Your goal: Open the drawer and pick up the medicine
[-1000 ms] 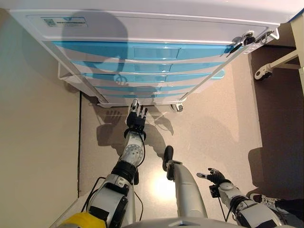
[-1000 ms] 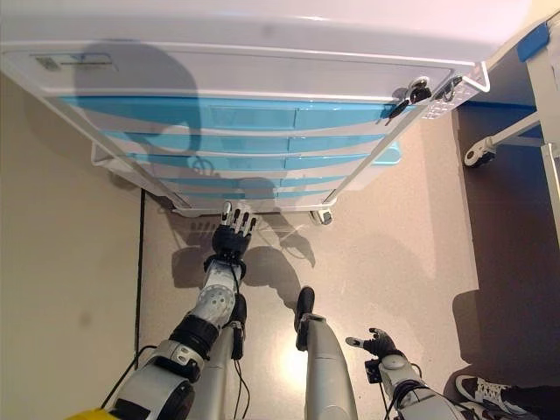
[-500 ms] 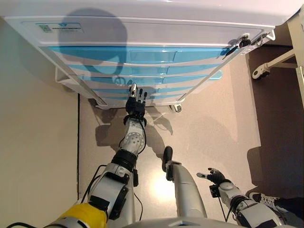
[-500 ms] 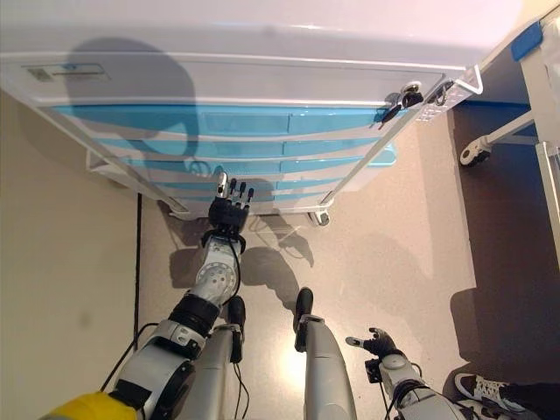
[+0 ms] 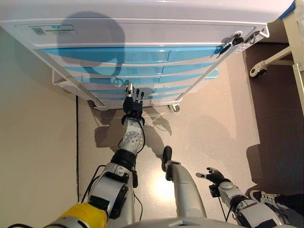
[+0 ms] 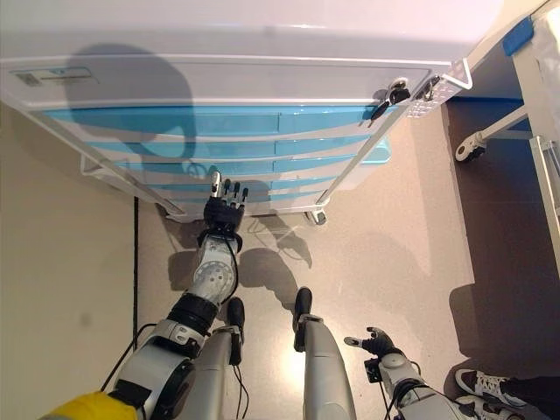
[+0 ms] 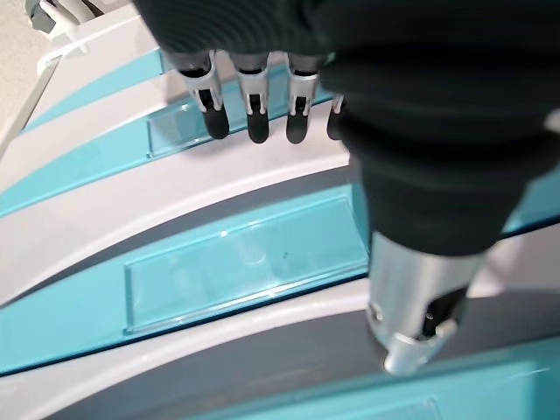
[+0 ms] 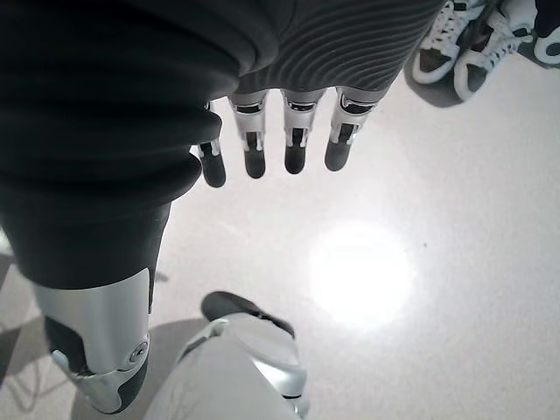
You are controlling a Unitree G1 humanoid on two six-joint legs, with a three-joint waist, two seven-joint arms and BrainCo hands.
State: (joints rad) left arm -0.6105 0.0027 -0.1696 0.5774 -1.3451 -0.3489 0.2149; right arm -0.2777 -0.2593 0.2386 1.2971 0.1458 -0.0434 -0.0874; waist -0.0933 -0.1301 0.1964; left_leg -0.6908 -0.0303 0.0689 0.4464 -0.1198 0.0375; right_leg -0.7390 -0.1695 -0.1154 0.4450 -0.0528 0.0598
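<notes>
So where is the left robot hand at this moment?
The left robot hand is raised in front of the lower blue drawers of the white cabinet, left of centre in both eye views, with its fingers straight.

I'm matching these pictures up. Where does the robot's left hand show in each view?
Left eye view: left hand, centre, at the lower blue drawer fronts.
Right eye view: centre-left.
Left wrist view: fingers along the top.
Right wrist view: absent.
Shared landmark: the blue drawer fronts.

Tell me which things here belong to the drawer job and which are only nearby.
For the job:
- cabinet
- blue drawers, all closed
- left hand, open, at the lower drawers

Only nearby:
- right hand, idle, open
- wheeled frame
- a person's shoes
</notes>
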